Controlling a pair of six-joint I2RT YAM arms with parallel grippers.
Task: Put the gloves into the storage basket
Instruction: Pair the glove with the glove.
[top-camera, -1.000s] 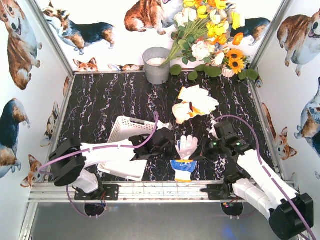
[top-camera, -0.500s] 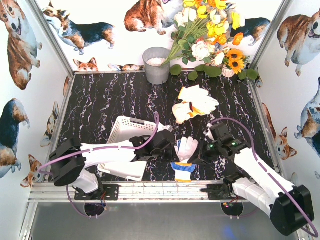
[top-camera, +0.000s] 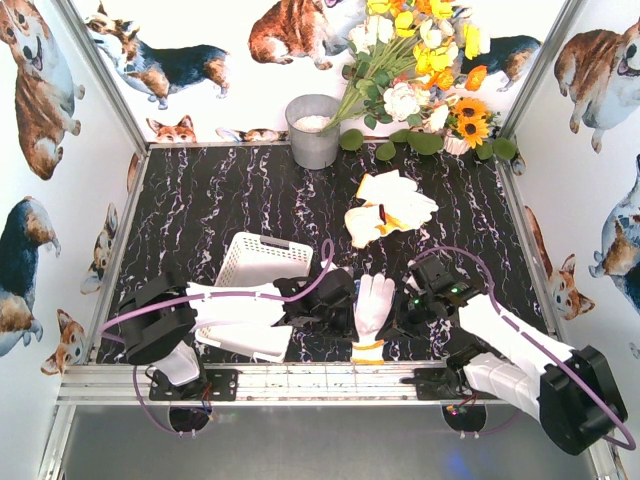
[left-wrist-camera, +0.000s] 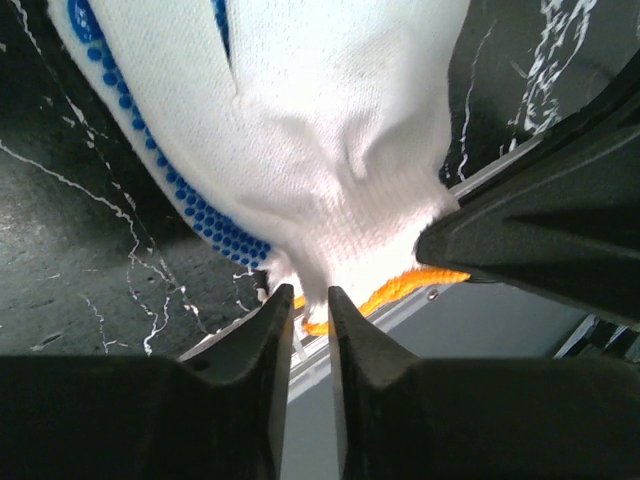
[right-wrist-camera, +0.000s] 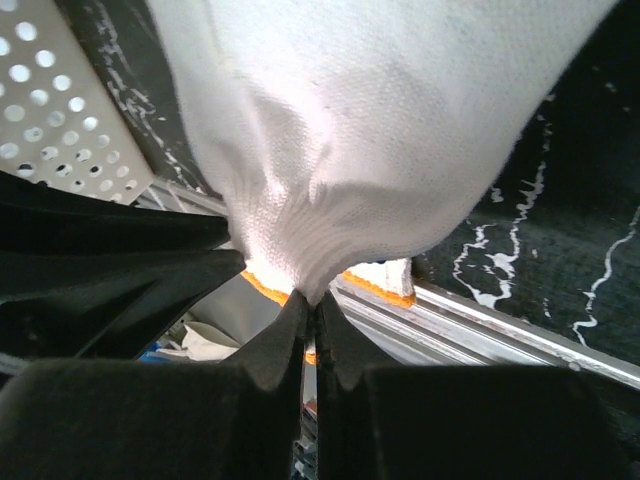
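Note:
A white knit glove (top-camera: 374, 303) with an orange cuff lies near the table's front edge, fingers pointing away. My left gripper (top-camera: 347, 314) is at its left side and my right gripper (top-camera: 396, 317) at its right side. In the left wrist view the left gripper (left-wrist-camera: 310, 300) pinches the cuff of the glove (left-wrist-camera: 330, 150), which has blue dots. In the right wrist view the right gripper (right-wrist-camera: 310, 300) is shut on the bunched cuff of the glove (right-wrist-camera: 380, 130). The white storage basket (top-camera: 262, 262) stands left of the glove, partly under my left arm. More gloves (top-camera: 388, 210) lie piled behind.
A grey metal bucket (top-camera: 313, 131) and a bunch of flowers (top-camera: 420, 70) stand at the back. The aluminium rail (top-camera: 300, 382) runs along the front edge. The basket's perforated wall (right-wrist-camera: 60, 130) shows close to the left of the held glove.

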